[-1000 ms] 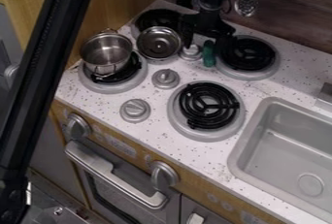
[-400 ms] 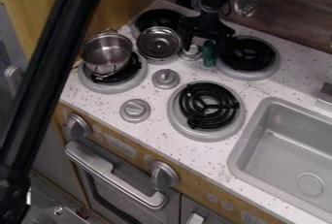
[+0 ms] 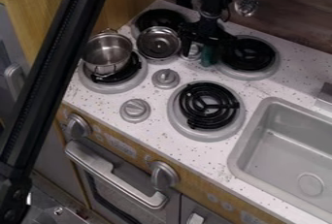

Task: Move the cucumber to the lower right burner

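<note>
The cucumber (image 3: 207, 58) sits on the speckled counter (image 3: 291, 80), just beside the left edge of the upper right burner (image 3: 250, 55), its long side running roughly from twelve to six o'clock, with twelve at the top of the view. As a toy piece it is probably light and fairly stiff, with a smooth, rounded skin that could roll or slip if pinched off-centre; it hardly looks fragile. The best hold is across its middle, from nine and three o'clock, low enough to catch its full width.

The gripper (image 3: 206, 52) hangs right over it, fingers spread wide, one toward nine o'clock and one toward three, with the cucumber between them. Nothing looks pinched; whether either finger touches it, I cannot tell. The next move is likely to lower a little and close.

A small knob (image 3: 192, 52) stands close by at nine o'clock, near enough to foul a finger. Farther that way are a shallow metal pan (image 3: 158, 43) and a metal pot (image 3: 106, 53) on the lower left burner (image 3: 115, 87). The lower right burner (image 3: 207, 105), the goal, lies at six o'clock; the sink (image 3: 279, 155) is at five.
</note>
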